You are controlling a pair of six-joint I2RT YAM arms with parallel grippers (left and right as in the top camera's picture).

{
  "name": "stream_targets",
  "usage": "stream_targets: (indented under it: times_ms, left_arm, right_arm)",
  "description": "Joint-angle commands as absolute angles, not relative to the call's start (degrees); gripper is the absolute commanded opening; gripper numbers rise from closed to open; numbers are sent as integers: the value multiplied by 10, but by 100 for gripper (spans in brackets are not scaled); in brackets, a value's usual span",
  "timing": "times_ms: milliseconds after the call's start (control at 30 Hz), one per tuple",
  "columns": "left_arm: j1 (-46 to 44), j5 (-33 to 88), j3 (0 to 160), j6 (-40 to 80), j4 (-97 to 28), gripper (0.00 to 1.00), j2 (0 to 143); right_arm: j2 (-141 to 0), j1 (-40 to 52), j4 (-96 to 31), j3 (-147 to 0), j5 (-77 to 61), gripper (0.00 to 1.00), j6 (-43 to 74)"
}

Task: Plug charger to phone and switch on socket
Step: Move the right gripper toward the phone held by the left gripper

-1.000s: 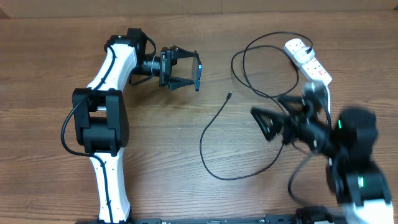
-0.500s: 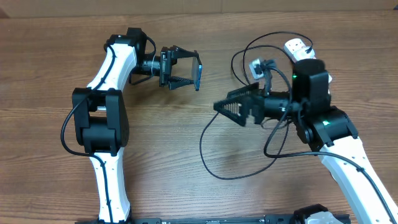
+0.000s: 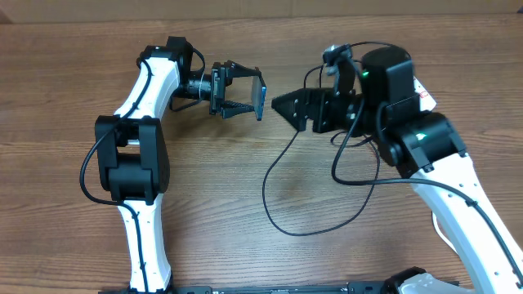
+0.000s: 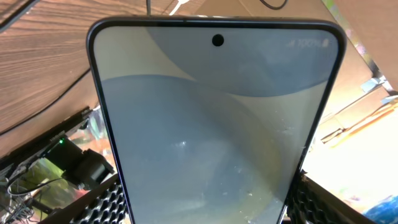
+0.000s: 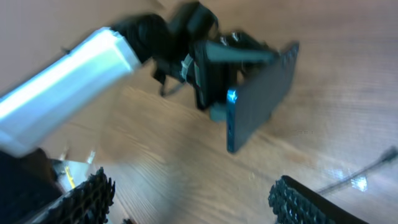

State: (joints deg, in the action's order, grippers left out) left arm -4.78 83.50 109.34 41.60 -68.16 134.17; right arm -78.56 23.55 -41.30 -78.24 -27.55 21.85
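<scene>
My left gripper [image 3: 242,90] is shut on the phone [image 3: 261,95] and holds it on edge above the table. The phone's pale blue-grey screen fills the left wrist view [image 4: 217,118], between the fingers [image 4: 205,208]. My right gripper [image 3: 284,108] is open and empty, just right of the phone and pointing at it. In the right wrist view the open fingers [image 5: 199,199] frame the phone [image 5: 255,109], seen edge on. The charger cable [image 3: 268,175] lies looped on the table, and its tip is hidden under my right gripper. The socket [image 3: 423,96] is mostly hidden behind my right arm.
The black cable loops widely across the wooden table [image 3: 204,212] under and around my right arm. A stretch of it shows at the right of the right wrist view [image 5: 373,163]. The left arm's white links [image 3: 143,90] stand at the left.
My right arm has swung from the table's right front up and left, bringing the open gripper close to the phone. The left gripper and phone have not moved.
</scene>
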Motion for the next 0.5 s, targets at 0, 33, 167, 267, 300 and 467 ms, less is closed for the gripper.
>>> stream_targets:
  times_ms: [0,33,167,267,300,467]
  left_arm:
    - [-53,843,1109,397,-686,69,1345]
    - [-55,839,1109,396,-688,69,1345]
    - [-69,838,1109,394,-688,69,1345]
    - [-83,823,1109,394,-688,68,1345]
    - [-87,817,1109,394,-688,68,1345]
    - [-102,780,1109,394,-687,69,1345]
  right_arm:
    - [-806,282,-438,-794,-106,83,264]
    - [-814,291,-443,-794,-77,83,279]
    - [-845,312,-437,-794,-40,83,310]
    - [-858,317,-435,-794,-30,82,340]
    - [-860,318,-435,-794,-23,82,350]
    - [-863,329,-434,-794,-2,77,379]
